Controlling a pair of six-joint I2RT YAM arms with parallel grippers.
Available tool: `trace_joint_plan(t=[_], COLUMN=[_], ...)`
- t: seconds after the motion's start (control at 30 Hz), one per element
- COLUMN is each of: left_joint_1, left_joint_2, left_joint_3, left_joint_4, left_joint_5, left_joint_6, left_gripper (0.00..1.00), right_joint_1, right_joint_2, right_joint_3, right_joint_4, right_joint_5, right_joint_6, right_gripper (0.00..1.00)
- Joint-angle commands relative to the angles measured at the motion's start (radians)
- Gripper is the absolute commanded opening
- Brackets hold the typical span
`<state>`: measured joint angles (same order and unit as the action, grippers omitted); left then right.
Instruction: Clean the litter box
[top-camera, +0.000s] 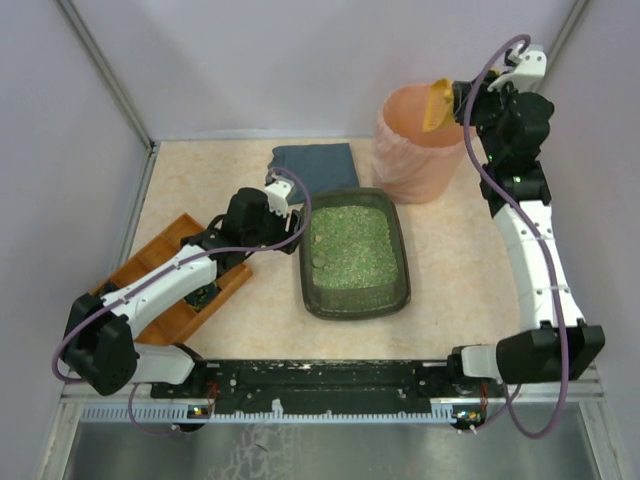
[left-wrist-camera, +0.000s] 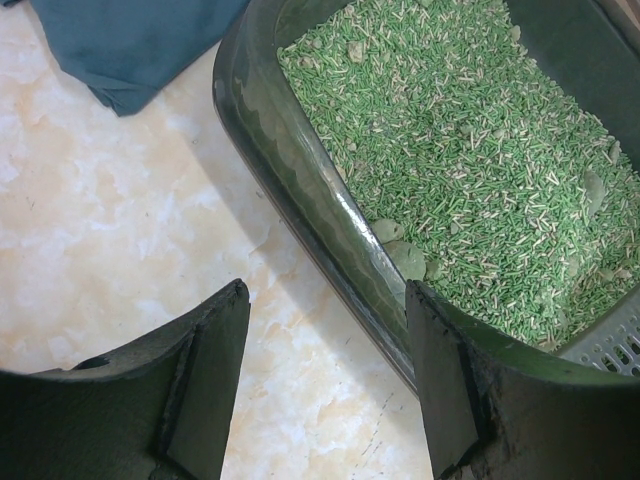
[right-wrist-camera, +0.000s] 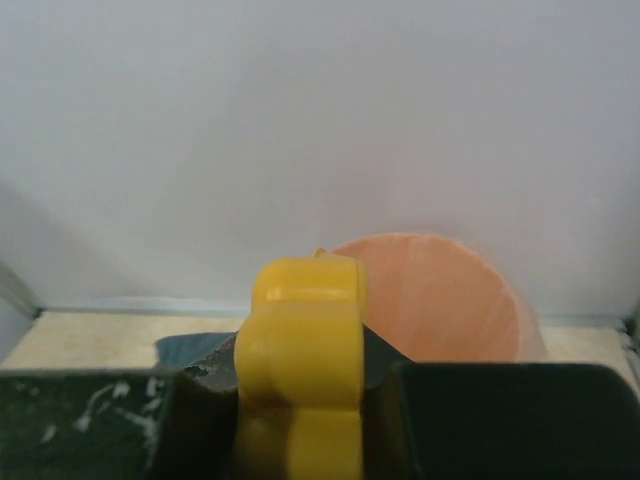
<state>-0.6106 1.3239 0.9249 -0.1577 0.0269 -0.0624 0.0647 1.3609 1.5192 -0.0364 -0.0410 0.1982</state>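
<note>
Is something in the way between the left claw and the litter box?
No, nothing I can see. The left gripper hangs open right beside the left rim of the litter box, with only bare table under it. The blue cloth lies off to the side, not between them.

The left arm (top-camera: 165, 283) reaches diagonally forward from its base at the near left, wrist bent down. The left tool (left-wrist-camera: 325, 390) is held low, its jaws parted partway. The right arm (top-camera: 530, 250) stretches far back along the right side and is raised. The right tool (right-wrist-camera: 300, 375) points left, clamped on a yellow handle (right-wrist-camera: 300, 300).
</note>
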Motion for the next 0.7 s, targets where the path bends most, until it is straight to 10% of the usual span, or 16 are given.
trace_joint_plan(t=[0.0,0.37,0.67], left_joint_1=[0.002,0.002,0.001], left_joint_2=[0.006,0.015,0.038], left_joint_3=[0.020,0.024,0.034], left_joint_4=[0.004,0.004,-0.003], left_joint_5=[0.007,0.026,0.060], left_joint_6=[0.009,0.009,0.011], left_gripper=[0.70,0.70,0.69], right_joint_1=[0.004,0.017,0.246], right_joint_2=[-0.119,-0.243,-0.240], right_joint_3=[-0.092,-0.337,-0.362], right_joint_4=[0.122,0.183,-0.110], right_joint_5=[-0.278,-0.573,-0.311], right_joint_6=[0.093,0.237,0.055], right_gripper=[0.00,0.00,0.00])
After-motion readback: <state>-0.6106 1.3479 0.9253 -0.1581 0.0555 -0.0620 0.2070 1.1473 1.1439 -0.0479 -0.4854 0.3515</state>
